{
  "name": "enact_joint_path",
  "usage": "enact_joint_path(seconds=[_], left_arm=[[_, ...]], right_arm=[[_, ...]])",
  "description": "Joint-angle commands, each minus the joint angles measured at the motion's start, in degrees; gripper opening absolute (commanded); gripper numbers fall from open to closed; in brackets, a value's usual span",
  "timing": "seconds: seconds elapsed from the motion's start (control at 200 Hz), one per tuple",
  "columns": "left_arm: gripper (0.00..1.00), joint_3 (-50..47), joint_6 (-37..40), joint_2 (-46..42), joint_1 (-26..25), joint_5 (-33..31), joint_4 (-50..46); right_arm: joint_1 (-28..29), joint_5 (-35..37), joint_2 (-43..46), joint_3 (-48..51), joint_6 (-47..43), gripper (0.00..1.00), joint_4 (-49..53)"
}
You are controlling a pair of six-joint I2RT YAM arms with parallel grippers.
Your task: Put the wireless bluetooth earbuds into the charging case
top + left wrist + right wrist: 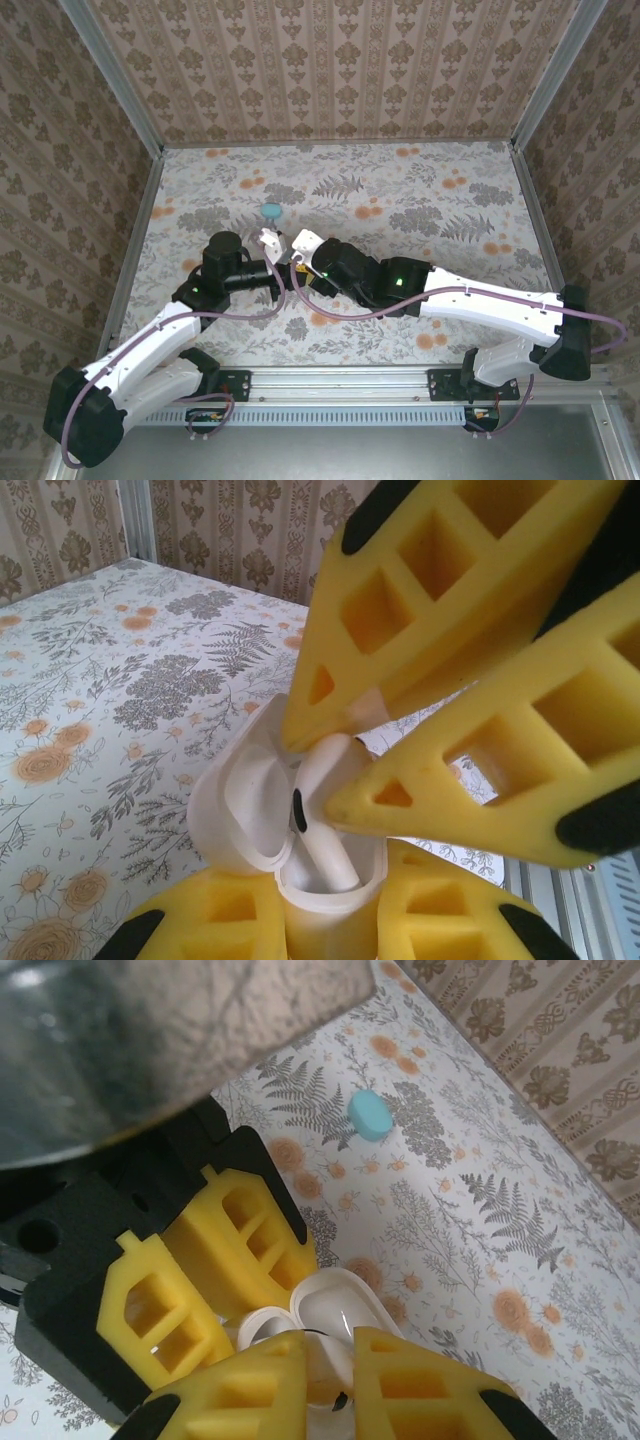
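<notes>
From where I stand, the left gripper is clamped tight on the base of the white charging case. It holds the case upright with the lid tipped open, so the well faces up. Coming in from the right, the right gripper pinches a white earbud by its head, stem down inside the well; it looks partly in, not seated. Bracing the case likely keeps it steady for the earbud. A small teal piece lies on the floral table, just beyond.
</notes>
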State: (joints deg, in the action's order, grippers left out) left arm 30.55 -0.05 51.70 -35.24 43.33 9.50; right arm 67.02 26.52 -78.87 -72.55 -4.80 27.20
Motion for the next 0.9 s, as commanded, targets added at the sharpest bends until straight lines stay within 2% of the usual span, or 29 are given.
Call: enact_joint_path(seconds=[0.0,0.16,0.42,0.64,0.895], left_arm=[[0.0,0.5,-0.9,-1.1,-0.3,0.8,1.8],[0.0,0.7,-0.8,-1.2,-0.3,0.6,1.6],[0.0,0.4,-0.7,-1.6,-0.3,0.3,1.4],[0.0,0.2,-0.7,-1.9,-0.3,0.0,1.1],[0.0,-0.1,-0.6,-2.1,-0.4,-0.3,1.4]], right_arm=[[0.4,-3.5,-1.9,-1.4,-1.5,0.14,0.2],[0.4,-6.0,-3.1,-2.1,-2.0,0.15,1.6],[0.3,-6.8,-2.5,-2.0,-1.8,0.32,2.1],[-0.5,-5.9,1.4,-0.3,0.3,0.37,1.2],[-3.7,-13.3,6.3,2.3,5.4,0.46,-0.5]])
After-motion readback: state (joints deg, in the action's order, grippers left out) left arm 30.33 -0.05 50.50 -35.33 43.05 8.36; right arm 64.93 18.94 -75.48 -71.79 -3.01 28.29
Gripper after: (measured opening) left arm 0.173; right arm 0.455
